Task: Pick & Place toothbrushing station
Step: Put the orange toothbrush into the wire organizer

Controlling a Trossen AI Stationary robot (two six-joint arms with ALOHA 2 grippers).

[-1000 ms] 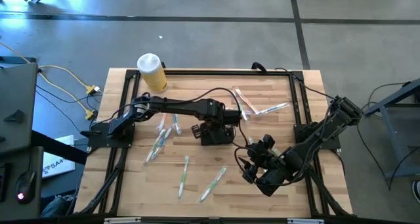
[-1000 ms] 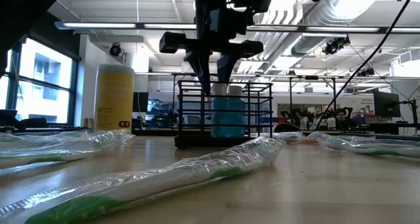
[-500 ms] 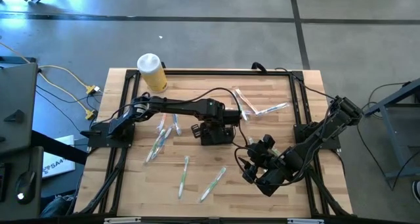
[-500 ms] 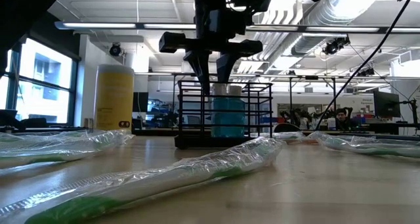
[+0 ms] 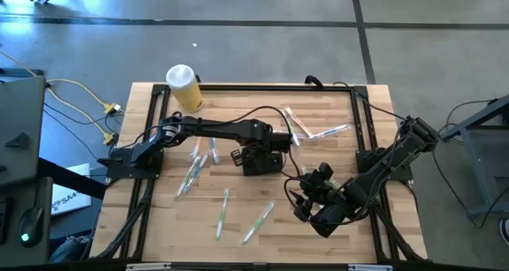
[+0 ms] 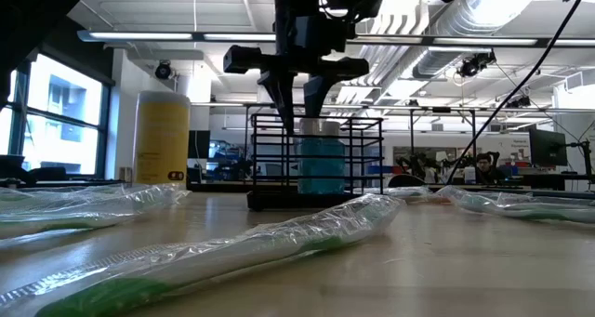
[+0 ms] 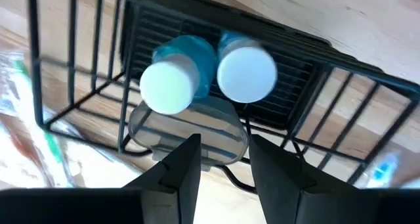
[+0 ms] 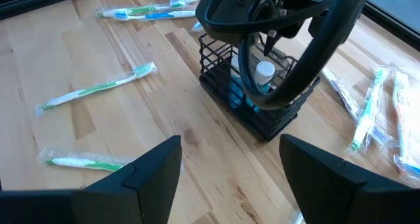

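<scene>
The high view shows the toothbrushing station (image 5: 262, 161), a small black wire caddy, standing on the wooden table (image 5: 159, 223) near its middle, directly under the left gripper (image 5: 256, 150). In the left wrist view the caddy (image 7: 216, 86) holds two blue bottles with white caps (image 7: 244, 74) side by side and a clear plastic cup-like piece (image 7: 190, 133) against the wall closest to the gripper. The two dark fingers (image 7: 180, 165) of the left gripper are spread only partly, and the top wire of this near wall seems to pass between them; I cannot tell if they really pinch it. In the low view the same gripper (image 6: 296, 108) hangs from above onto the top rim of the caddy (image 6: 316, 164).

The right gripper (image 5: 306, 201) waits to the side of the caddy, a little apart from it, high over the table. Its fingers (image 8: 147, 168) are spread wide and hold nothing.

Around the left gripper lie several wrapped toothbrushes: a group (image 5: 195, 166) on the side of its arm base, two (image 5: 258, 222) nearer the front edge of the table, and some more (image 5: 314, 132) on the far side. A yellow cylinder with a white lid (image 5: 183, 87) stands at the far corner of the table, well apart from both grippers.
</scene>
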